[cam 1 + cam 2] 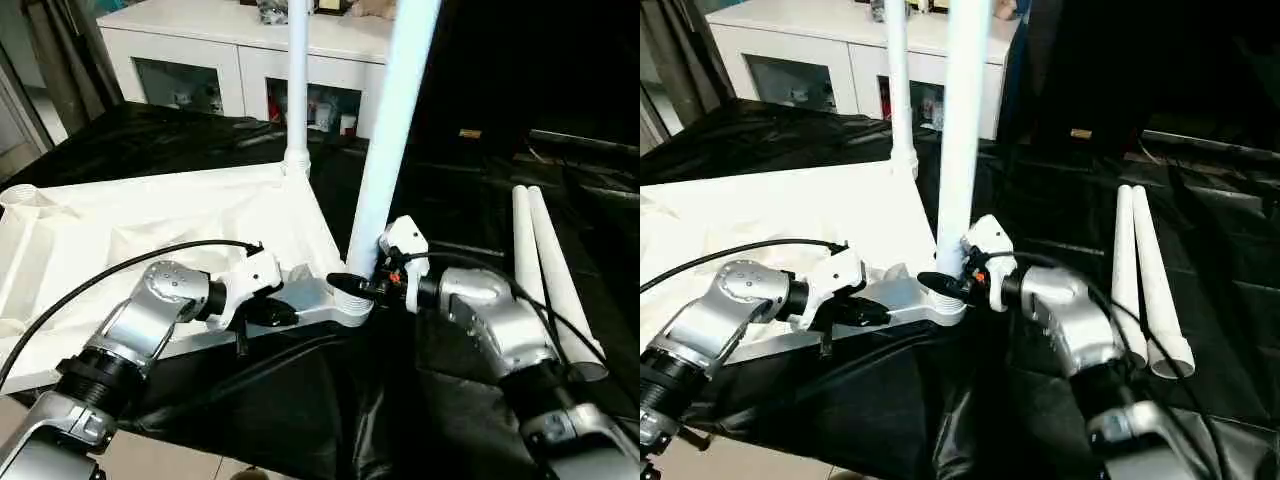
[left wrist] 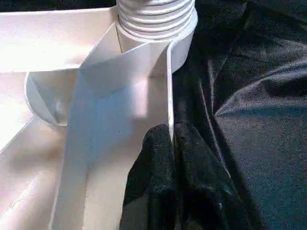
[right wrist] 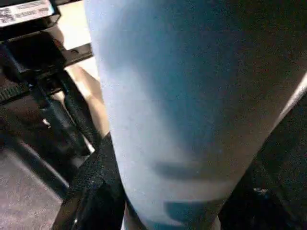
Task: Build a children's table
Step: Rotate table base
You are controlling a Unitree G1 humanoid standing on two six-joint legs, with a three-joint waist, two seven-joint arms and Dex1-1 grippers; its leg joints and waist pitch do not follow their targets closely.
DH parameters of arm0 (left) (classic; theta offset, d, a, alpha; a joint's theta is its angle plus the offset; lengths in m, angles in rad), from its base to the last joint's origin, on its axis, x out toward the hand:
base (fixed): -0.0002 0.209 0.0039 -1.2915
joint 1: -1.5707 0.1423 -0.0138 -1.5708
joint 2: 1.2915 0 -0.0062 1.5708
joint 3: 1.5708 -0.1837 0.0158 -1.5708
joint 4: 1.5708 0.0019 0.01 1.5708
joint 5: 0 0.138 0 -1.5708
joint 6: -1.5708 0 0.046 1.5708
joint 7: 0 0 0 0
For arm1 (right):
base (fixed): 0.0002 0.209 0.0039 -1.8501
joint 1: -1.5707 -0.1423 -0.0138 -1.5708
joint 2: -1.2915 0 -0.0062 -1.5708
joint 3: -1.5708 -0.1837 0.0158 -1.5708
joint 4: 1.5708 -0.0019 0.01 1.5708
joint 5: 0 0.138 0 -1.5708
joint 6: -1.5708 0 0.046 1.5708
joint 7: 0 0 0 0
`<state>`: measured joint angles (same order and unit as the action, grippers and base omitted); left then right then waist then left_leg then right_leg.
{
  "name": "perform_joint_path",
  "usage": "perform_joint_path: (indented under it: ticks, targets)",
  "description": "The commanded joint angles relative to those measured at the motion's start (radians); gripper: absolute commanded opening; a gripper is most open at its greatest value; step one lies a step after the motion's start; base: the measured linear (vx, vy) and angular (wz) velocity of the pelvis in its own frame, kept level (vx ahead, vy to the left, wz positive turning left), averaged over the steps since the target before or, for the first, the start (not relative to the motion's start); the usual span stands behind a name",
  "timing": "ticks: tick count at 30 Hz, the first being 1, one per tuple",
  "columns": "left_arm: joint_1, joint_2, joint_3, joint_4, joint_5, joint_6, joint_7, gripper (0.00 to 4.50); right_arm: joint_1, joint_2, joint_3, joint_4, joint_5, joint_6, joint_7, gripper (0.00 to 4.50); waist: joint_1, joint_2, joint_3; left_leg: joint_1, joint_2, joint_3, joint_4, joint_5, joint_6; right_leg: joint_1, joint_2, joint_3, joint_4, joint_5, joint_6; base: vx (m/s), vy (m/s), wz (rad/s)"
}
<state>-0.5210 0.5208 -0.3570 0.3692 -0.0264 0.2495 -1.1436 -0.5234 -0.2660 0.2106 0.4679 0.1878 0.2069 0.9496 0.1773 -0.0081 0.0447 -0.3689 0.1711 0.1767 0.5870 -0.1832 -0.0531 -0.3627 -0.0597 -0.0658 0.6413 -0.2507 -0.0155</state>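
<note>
Leg (image 1: 385, 150) number two going into the centre-frame corner socket (image 1: 345, 298): right hand (image 1: 368, 285) grips it, left hand (image 1: 268, 315) pinches the tabletop (image 1: 150, 220) rim. Next probably twist it tight.

R fingers (image 1: 940, 283) grip upright leg (image 1: 962, 150).

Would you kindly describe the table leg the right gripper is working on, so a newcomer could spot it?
Start at the upturned white tabletop on the black cloth. At its near corner, by the right gripper, a white leg rises. Unlike the upright far-corner leg and the two lying legs, it leans.
</note>
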Motion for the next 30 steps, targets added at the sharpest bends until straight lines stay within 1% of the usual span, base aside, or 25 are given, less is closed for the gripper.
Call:
perform_joint_path:
  ticks: [1,3,5,7,8,9,10,11,13,14,15,16,17,19,20,21,22,23,25,26,28,30]
  targets:
    - [-0.012,-0.001,-0.005,0.029,0.036,-0.008,0.034,0.0,0.052,0.005,0.097,0.087,-0.044,0.042,0.065,1.92,-0.011,-0.001,-0.045,0.018,0.077,-0.03,-0.085,-0.209,-0.004,0.017,-0.113,0.065,-0.091,-0.149,-0.178,0.0,0.0,0.0]
    - [-0.014,-0.002,-0.004,0.032,0.035,-0.016,0.032,0.0,0.044,0.01,0.084,0.113,-0.046,0.027,0.058,1.92,-0.012,-0.001,-0.044,0.02,0.077,-0.03,-0.088,-0.233,-0.01,0.015,-0.112,0.066,-0.094,-0.176,-0.175,0.0,0.0,0.0]
    - [-0.015,-0.007,-0.001,0.035,0.03,-0.03,0.032,0.0,0.039,0.014,0.073,0.135,-0.047,0.011,0.061,1.92,-0.014,-0.001,-0.042,0.023,0.078,-0.033,-0.091,-0.271,-0.023,0.014,-0.115,0.068,-0.101,-0.234,-0.168,0.0,0.0,0.0]
    - [-0.019,-0.018,0.007,0.041,0.02,-0.033,0.033,0.0,0.034,0.019,0.063,0.154,-0.045,-0.005,0.065,1.92,-0.014,0.005,-0.043,0.026,0.08,-0.034,-0.092,-0.293,-0.033,0.011,-0.116,0.069,-0.103,-0.247,-0.165,0.0,0.0,0.0]
    - [-0.021,-0.02,0.009,0.042,0.018,-0.03,0.032,0.28,0.033,0.02,0.06,0.158,-0.044,-0.008,0.066,1.92,-0.015,0.002,-0.043,0.025,0.08,-0.035,-0.093,-0.296,-0.036,0.013,-0.115,0.068,-0.101,-0.241,-0.167,0.0,0.0,0.0]
    - [-0.024,-0.021,0.009,0.044,0.015,-0.024,0.026,0.45,0.03,0.021,0.056,0.166,-0.043,-0.013,0.065,1.92,-0.015,0.002,-0.043,0.026,0.08,-0.034,-0.094,-0.297,-0.036,0.013,-0.114,0.068,-0.101,-0.237,-0.168,0.0,0.0,0.0]
    - [-0.024,-0.021,0.01,0.045,0.014,-0.024,0.025,0.57,0.03,0.022,0.055,0.168,-0.043,-0.015,0.065,1.92,-0.016,0.003,-0.043,0.026,0.08,-0.035,-0.094,-0.304,-0.037,0.012,-0.115,0.068,-0.101,-0.238,-0.171,0.0,0.0,0.0]
    - [-0.025,-0.022,0.01,0.046,0.013,-0.021,0.022,0.57,0.028,0.023,0.054,0.173,-0.042,-0.018,0.065,1.92,-0.016,0.003,-0.043,0.026,0.08,-0.035,-0.094,-0.304,-0.037,0.013,-0.116,0.069,-0.102,-0.239,-0.172,0.0,0.0,0.0]
    - [-0.033,-0.018,0.0,0.063,0.034,-0.023,0.029,0.85,0.024,0.026,0.05,0.184,-0.04,-0.029,0.067,1.92,-0.017,0.005,-0.044,0.024,0.08,-0.036,-0.094,-0.298,-0.035,0.015,-0.115,0.068,-0.101,-0.231,-0.171,0.0,0.0,0.0]
    - [-0.033,-0.018,0.0,0.064,0.035,-0.023,0.03,0.85,0.024,0.026,0.05,0.184,-0.04,-0.029,0.067,1.92,-0.018,0.006,-0.045,0.023,0.08,-0.036,-0.094,-0.292,-0.035,0.015,-0.115,0.069,-0.1,-0.219,-0.172,0.0,0.0,0.0]
    - [-0.039,-0.014,-0.008,0.078,0.043,-0.018,0.023,1.03,0.024,0.028,0.046,0.184,-0.036,-0.031,0.071,1.92,-0.02,0.007,-0.047,0.022,0.081,-0.037,-0.094,-0.278,-0.034,0.017,-0.113,0.067,-0.096,-0.186,-0.176,0.0,0.0,0.0]
    - [-0.042,-0.015,-0.007,0.088,0.043,-0.021,0.019,1.04,0.023,0.03,0.044,0.186,-0.035,-0.034,0.074,1.92,-0.022,0.009,-0.048,0.022,0.079,-0.036,-0.093,-0.27,-0.032,0.017,-0.112,0.066,-0.094,-0.155,-0.181,0.0,0.0,0.0]
    - [-0.045,-0.015,-0.006,0.095,0.043,-0.023,0.018,1.04,0.023,0.031,0.043,0.187,-0.034,-0.035,0.075,1.92,-0.023,0.007,-0.05,0.022,0.079,-0.035,-0.092,-0.258,-0.03,0.019,-0.111,0.065,-0.092,-0.122,-0.188,0.0,0.0,0.0]
    - [-0.051,-0.016,-0.005,0.106,0.047,-0.03,0.021,1.04,0.023,0.032,0.043,0.187,-0.034,-0.037,0.075,1.92,-0.025,0.009,-0.049,0.022,0.079,-0.034,-0.092,-0.253,-0.027,0.02,-0.109,0.064,-0.09,-0.099,-0.198,0.0,0.0,0.0]
    - [-0.055,-0.017,-0.005,0.114,0.049,-0.03,0.023,0.9,0.024,0.032,0.042,0.187,-0.034,-0.038,0.076,1.92,-0.025,0.008,-0.048,0.022,0.078,-0.033,-0.091,-0.259,-0.025,0.02,-0.11,0.065,-0.091,-0.1,-0.201,0.0,0.0,0.0]
    - [-0.057,-0.017,-0.003,0.117,0.049,-0.031,0.023,0.8,0.024,0.032,0.042,0.187,-0.034,-0.039,0.076,1.92,-0.024,0.012,-0.048,0.023,0.078,-0.033,-0.091,-0.264,-0.026,0.019,-0.111,0.065,-0.092,-0.107,-0.202,0.0,0.0,0.0]
    - [-0.062,-0.021,0.005,0.124,0.043,-0.029,0.024,0.72,0.024,0.033,0.04,0.188,-0.034,-0.041,0.077,1.92,-0.025,0.01,-0.046,0.025,0.079,-0.032,-0.092,-0.283,-0.029,0.018,-0.112,0.066,-0.096,-0.137,-0.202,0.0,0.0,0.0]
    - [-0.064,-0.022,0.008,0.126,0.042,-0.03,0.025,0.68,0.024,0.033,0.04,0.188,-0.034,-0.042,0.078,1.92,-0.024,0.01,-0.044,0.026,0.079,-0.033,-0.093,-0.3,-0.033,0.017,-0.115,0.067,-0.1,-0.174,-0.199,0.0,0.0,0.0]
    - [-0.07,-0.025,0.016,0.134,0.037,-0.033,0.022,0.49,0.023,0.034,0.037,0.191,-0.035,-0.045,0.08,1.92,-0.021,0.01,-0.043,0.029,0.081,-0.033,-0.094,-0.314,-0.035,0.014,-0.115,0.069,-0.104,-0.211,-0.194,0.0,0.0,0.0]
    - [-0.071,-0.025,0.018,0.135,0.034,-0.036,0.018,0.49,0.023,0.034,0.036,0.192,-0.036,-0.046,0.081,1.92,-0.02,0.01,-0.043,0.028,0.081,-0.034,-0.095,-0.317,-0.036,0.015,-0.117,0.07,-0.106,-0.228,-0.191,0.0,0.0,0.0]
    - [-0.069,-0.027,0.024,0.133,0.021,-0.031,0.007,0.2,0.022,0.033,0.035,0.195,-0.036,-0.048,0.082,1.92,-0.018,0.01,-0.044,0.027,0.082,-0.035,-0.096,-0.311,-0.037,0.015,-0.117,0.069,-0.105,-0.231,-0.186,0.0,0.0,0.0]
    - [-0.066,-0.027,0.028,0.127,0.013,-0.025,0.001,0.13,0.022,0.034,0.035,0.197,-0.036,-0.049,0.082,1.92,-0.018,0.011,-0.044,0.027,0.082,-0.035,-0.097,-0.303,-0.037,0.015,-0.116,0.069,-0.103,-0.21,-0.188,0.0,0.0,0.0]
